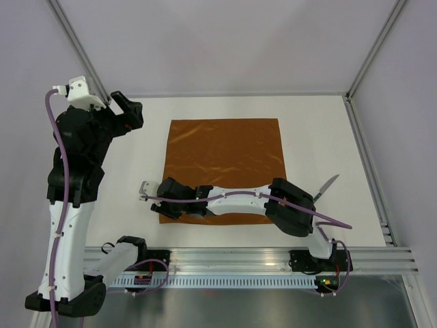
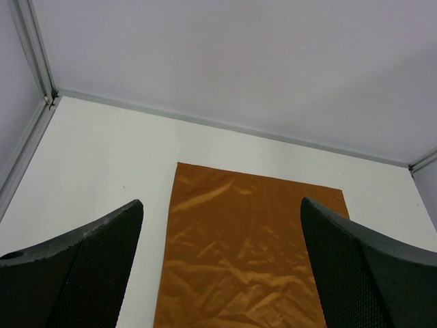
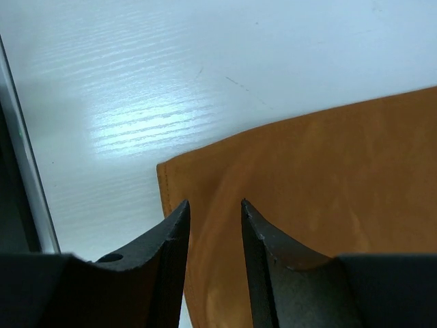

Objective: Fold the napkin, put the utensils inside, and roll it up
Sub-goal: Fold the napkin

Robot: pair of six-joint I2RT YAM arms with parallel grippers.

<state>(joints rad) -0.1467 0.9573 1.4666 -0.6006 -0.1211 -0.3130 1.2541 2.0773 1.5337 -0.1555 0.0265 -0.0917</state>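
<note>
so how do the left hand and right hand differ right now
The left hand is spread wide, while the right hand is nearly closed, with only a narrow gap. The left hand is held high, off the napkin and beyond its far left corner. The right hand sits low at the near left corner, poised over the cloth's edge. Both point toward the napkin, and neither plainly grips anything.

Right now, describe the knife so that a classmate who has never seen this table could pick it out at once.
Find the white table, then the orange napkin spread at its middle. Right of the napkin, partly under the right arm, lies the knife: the only silver, pointed thing there.
</note>
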